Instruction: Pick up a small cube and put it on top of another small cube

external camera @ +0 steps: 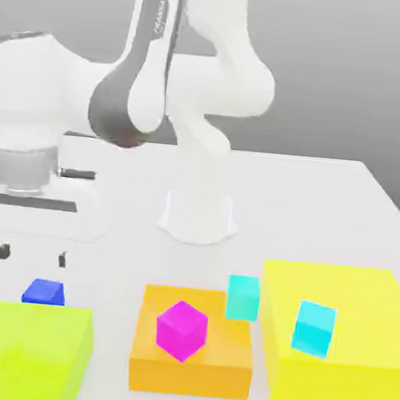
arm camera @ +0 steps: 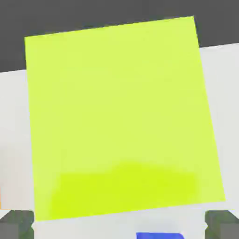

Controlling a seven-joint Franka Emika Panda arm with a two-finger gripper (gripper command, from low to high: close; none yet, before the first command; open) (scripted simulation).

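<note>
A pale tabletop [external camera: 297, 203] was set against a grey backdrop, with the magenta cube [external camera: 182, 331] seen over the orange block [external camera: 190, 376] and two cyan cubes [external camera: 243, 298] [external camera: 313, 329] shown toward the exterior view's right, near or over the yellow block [external camera: 341, 387]. The blue cube [external camera: 44, 292] was partly hidden behind the lime block [external camera: 32, 351]. The gripper [external camera: 32, 255] was held above the blue cube's vicinity, its fingers spread wide.

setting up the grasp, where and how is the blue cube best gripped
Probably by two opposite upright sides, the hand coming straight down: the blue cube sits flat behind the lime block, which hides its lower front in the exterior view.
</note>
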